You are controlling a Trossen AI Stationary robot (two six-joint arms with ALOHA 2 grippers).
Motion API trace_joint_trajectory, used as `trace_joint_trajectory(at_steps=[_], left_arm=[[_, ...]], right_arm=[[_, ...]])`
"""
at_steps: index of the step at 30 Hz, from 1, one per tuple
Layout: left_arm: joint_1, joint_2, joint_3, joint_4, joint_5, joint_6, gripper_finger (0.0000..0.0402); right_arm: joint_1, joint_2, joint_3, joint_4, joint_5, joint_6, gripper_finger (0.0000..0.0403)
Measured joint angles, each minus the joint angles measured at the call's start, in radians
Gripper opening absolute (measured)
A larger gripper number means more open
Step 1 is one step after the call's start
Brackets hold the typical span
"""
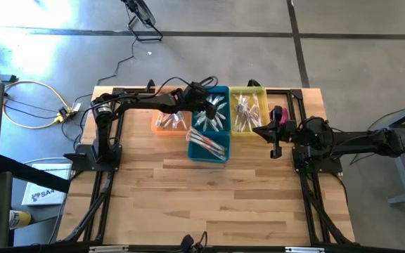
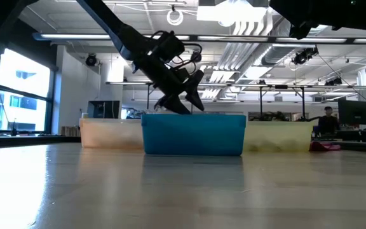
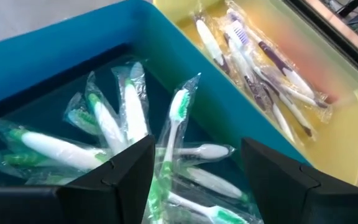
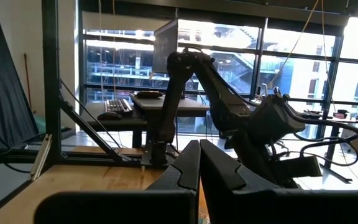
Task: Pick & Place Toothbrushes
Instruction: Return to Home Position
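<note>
Left jaws, spread, hover above green toothbrushes (image 3: pixel 178 118) in blue bin (image 3: pixel 55 56) (right jaws pressed together, table's right).

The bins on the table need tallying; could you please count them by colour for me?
Orange bin: 1
Blue bins: 2, one between the other colours, one askew just in front of it
Yellow bin: 1
Total: 4

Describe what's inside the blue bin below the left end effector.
Wrapped white and green toothbrushes. The open left end effector hides part of the heap in the blue bin; its floor is mostly covered.
</note>
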Motion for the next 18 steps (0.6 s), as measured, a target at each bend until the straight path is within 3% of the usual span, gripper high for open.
trace_joint_trajectory(at_steps=[18], left_arm=[[0.000, 0.000, 0.000, -0.002, 0.018, -0.004, 0.0232]], right_arm=[[0.000, 0.000, 0.000, 0.000, 0.000, -0.015, 0.0003]])
